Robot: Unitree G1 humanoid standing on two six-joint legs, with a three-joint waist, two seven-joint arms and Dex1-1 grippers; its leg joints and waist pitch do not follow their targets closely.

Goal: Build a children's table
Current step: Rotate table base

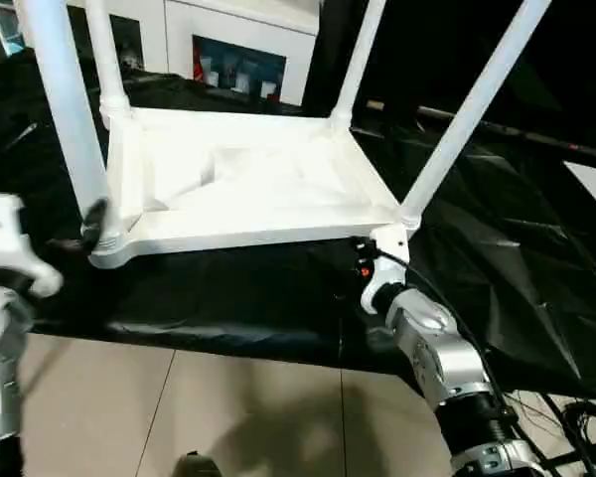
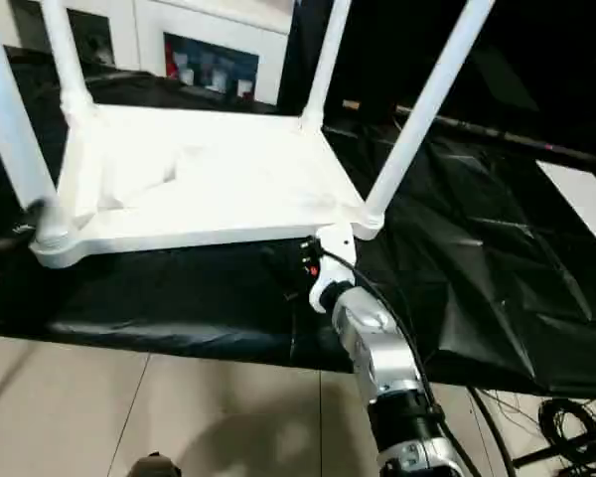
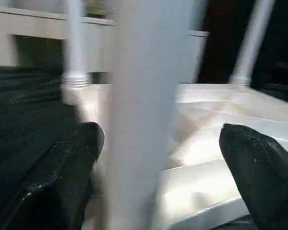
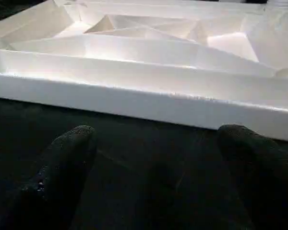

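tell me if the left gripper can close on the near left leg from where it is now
Probably yes. The left gripper stands open with the near left leg already between its two fingers, and nothing sits between them and the tube. The tabletop lies upside down on black sheeting.

Right forearm (image 1: pixel 439 350): rounded silver metal segments, a black ribbed collar near the elbow, a white wrist block with a small red light, and a thin black cable alongside. Left arm (image 1: pixel 2 288): white and silver casing. Fingers (image 4: pixel 62 177) are matte black, rounded, slightly speckled.
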